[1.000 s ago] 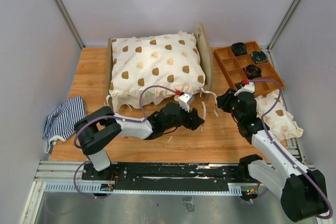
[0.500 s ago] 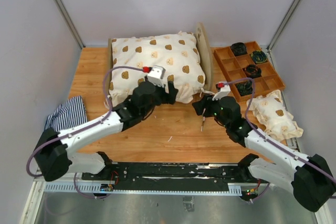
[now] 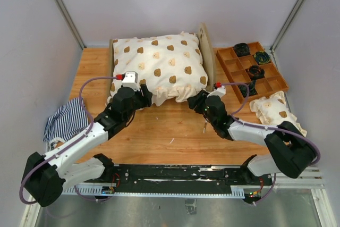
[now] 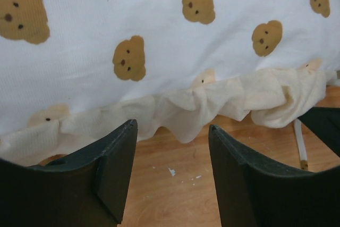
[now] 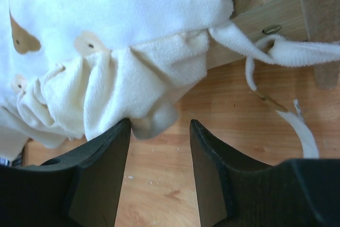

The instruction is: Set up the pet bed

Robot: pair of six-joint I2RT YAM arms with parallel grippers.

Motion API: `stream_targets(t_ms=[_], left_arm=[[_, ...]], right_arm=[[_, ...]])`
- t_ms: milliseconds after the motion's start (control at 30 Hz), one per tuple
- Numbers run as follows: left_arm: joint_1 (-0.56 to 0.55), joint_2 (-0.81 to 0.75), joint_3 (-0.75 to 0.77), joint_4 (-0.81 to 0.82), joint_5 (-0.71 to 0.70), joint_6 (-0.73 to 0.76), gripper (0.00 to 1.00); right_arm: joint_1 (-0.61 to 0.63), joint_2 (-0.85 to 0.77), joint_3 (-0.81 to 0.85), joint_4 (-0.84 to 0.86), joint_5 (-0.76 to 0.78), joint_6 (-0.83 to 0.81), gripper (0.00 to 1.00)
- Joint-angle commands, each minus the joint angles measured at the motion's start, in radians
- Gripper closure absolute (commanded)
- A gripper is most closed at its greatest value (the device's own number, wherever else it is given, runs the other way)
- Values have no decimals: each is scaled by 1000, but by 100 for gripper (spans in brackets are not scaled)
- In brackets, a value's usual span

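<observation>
The pet bed point(image 3: 205, 51) stands at the back of the table, a light plywood frame with a rounded headboard on its right. A white cushion point(image 3: 159, 67) printed with brown bear faces lies on it and hangs over the front. My left gripper point(image 3: 142, 97) is at the cushion's front left edge. In the left wrist view it point(image 4: 171, 126) is open, with bare wood between the fingers and the cushion's ruffle point(image 4: 212, 104) just beyond them. My right gripper point(image 3: 196, 102) is at the front right corner, open point(image 5: 159, 123), with the ruffle point(image 5: 154, 123) touching its left fingertip.
A brown compartment tray point(image 3: 226, 65) with dark items sits at the back right. A small bear-print pillow point(image 3: 276, 111) lies in front of it. A navy-and-white striped cloth point(image 3: 66, 120) hangs at the left table edge. White tie strings point(image 5: 297, 51) trail off the cushion's corner by the frame.
The left arm swung from the middle front of the table to the cushion's front left edge. The right arm came in from the right to the cushion's front right corner.
</observation>
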Motion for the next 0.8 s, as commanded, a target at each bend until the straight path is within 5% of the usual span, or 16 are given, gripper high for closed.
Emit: stream_targets(t_ms=[0, 133, 233, 433, 667, 767], left_arm=[[36, 26, -40, 44, 33, -62, 41], [73, 52, -71, 85, 26, -80, 42], [103, 77, -90, 112, 4, -86, 43], [153, 155, -113, 126, -49, -80, 47], [223, 185, -135, 127, -62, -85, 51], [249, 184, -126, 106, -67, -70, 62]], right_arm=[[13, 76, -20, 259, 114, 114, 54], [9, 99, -67, 410, 109, 59, 98], [4, 16, -107, 319, 107, 12, 100], [-25, -249, -35, -285, 198, -143, 100], [-60, -382, -46, -479, 315, -279, 100], [-79, -369, -70, -455, 338, -303, 100]])
